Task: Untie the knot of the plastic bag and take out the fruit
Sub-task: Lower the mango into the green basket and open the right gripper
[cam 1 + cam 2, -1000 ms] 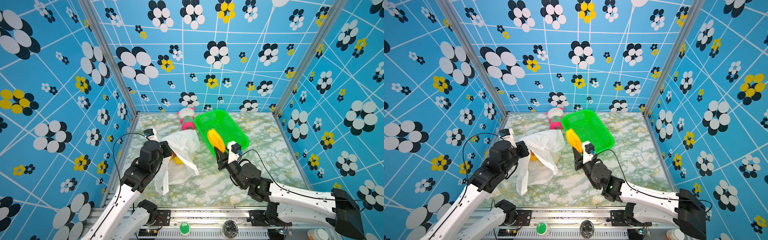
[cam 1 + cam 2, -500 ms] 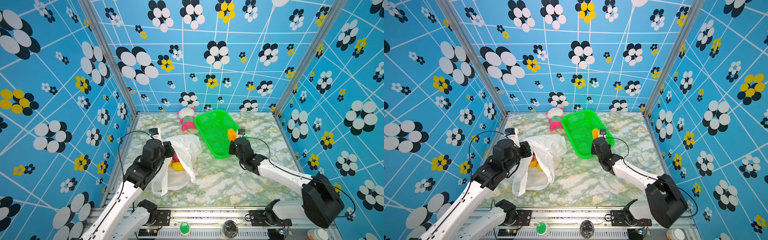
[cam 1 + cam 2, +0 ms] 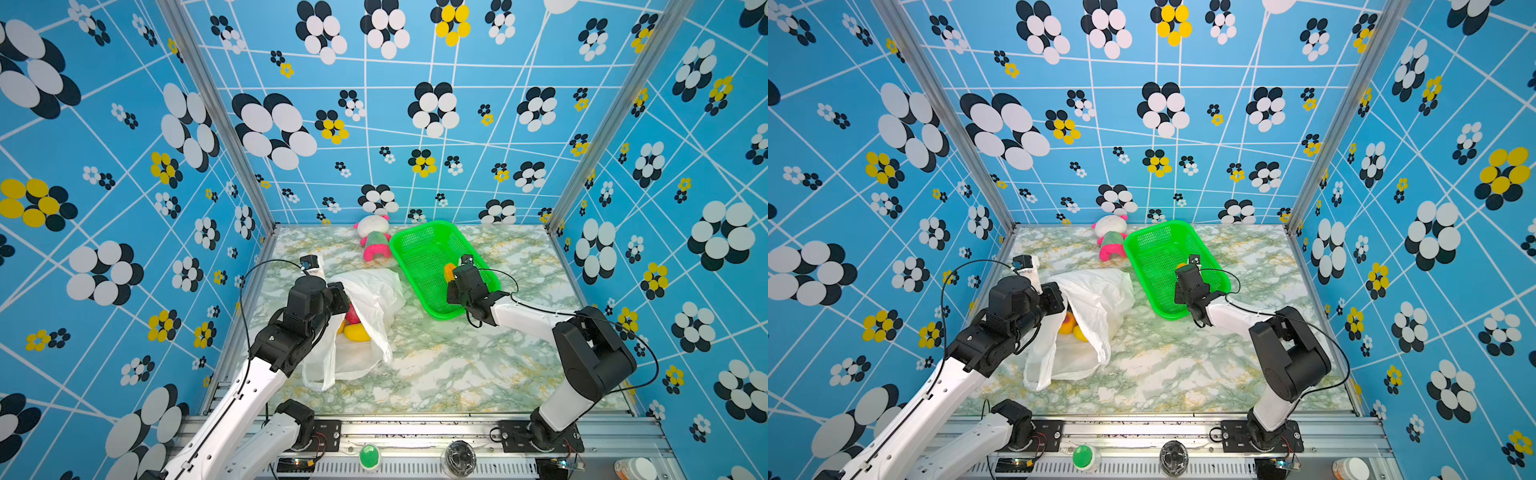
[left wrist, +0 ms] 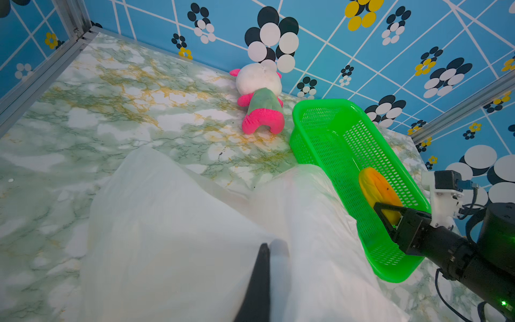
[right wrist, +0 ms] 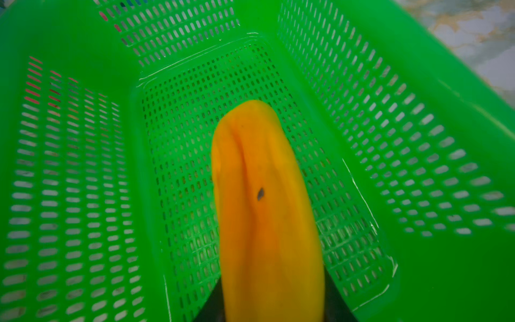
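The white plastic bag [image 3: 374, 299] [image 3: 1096, 303] lies left of centre with its mouth pulled open. My left gripper [image 3: 340, 297] [image 4: 269, 251] is shut on the bag's upper edge, and one finger is veiled by the film. Inside the bag sit yellow fruit [image 3: 359, 332] [image 3: 1079, 332] and a pinkish red one [image 3: 352, 316]. My right gripper [image 3: 455, 276] [image 5: 271, 306] is shut on a long yellow-orange fruit [image 5: 264, 195] [image 4: 376, 186], held low inside the green basket [image 3: 419, 229] [image 5: 418, 139]. The knot is out of view.
A white, pink and green plush doll [image 3: 372, 237] [image 4: 260, 94] lies by the back wall, just left of the basket [image 3: 1154, 230]. Blue patterned walls close three sides of the marble table. A green button [image 3: 369, 456] sits on the front rail.
My right gripper has carried the yellow-orange fruit from near the bag back to the right and down into the green basket. The left gripper has kept its hold on the bag, which shifted slightly.
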Controlling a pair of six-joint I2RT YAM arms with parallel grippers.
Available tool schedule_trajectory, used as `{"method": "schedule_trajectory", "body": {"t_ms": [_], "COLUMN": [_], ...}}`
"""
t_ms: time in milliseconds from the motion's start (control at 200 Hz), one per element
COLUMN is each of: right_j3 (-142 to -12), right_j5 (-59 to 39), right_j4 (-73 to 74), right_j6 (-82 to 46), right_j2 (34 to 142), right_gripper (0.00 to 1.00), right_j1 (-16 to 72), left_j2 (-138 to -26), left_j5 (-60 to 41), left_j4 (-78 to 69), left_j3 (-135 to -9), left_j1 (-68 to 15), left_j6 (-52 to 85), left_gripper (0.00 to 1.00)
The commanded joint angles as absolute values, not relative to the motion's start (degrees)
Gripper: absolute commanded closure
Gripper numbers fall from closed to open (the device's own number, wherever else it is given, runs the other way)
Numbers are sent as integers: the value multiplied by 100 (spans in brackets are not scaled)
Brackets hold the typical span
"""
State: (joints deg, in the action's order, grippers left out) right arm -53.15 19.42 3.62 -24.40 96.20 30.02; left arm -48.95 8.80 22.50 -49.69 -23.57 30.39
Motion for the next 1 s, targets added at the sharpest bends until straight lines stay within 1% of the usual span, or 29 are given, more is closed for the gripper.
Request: {"method": "schedule_trajectory", "body": {"t_ms": [0,100,285,345,710,995], "right_j3": [-5094,-4887,-4761,-4792,-4956,-5351], "right_j5": [2223,2528,2790,2819,2848,2732], "right_j4": [190,242,204,180,141,-52], "right_j6": [-2700,-2740,-2716,-2705,-2682,-2566], "right_j2": [9409,9136,8976,9033,9328,9873], "right_gripper": [92,87,62,58,55,53], "right_j1": [2988,2986,2988,2989,2988,2945], "left_j2": [-4830,-4834,-4860,-4868,-4869,-4860], "left_j5": [888,896,896,905,924,919], "left_j4": [2352,2349,2372,2378,2402,2425], "left_j3": [-5124,-5123,-5124,-5124,-5133,-5132], "left_j1": [-2292,-2280,-2277,-2271,-2242,-2235], "left_j6": [2948,2947,2962,2966,2988,3002], "left_gripper": [100,100,100,100,100,100]}}
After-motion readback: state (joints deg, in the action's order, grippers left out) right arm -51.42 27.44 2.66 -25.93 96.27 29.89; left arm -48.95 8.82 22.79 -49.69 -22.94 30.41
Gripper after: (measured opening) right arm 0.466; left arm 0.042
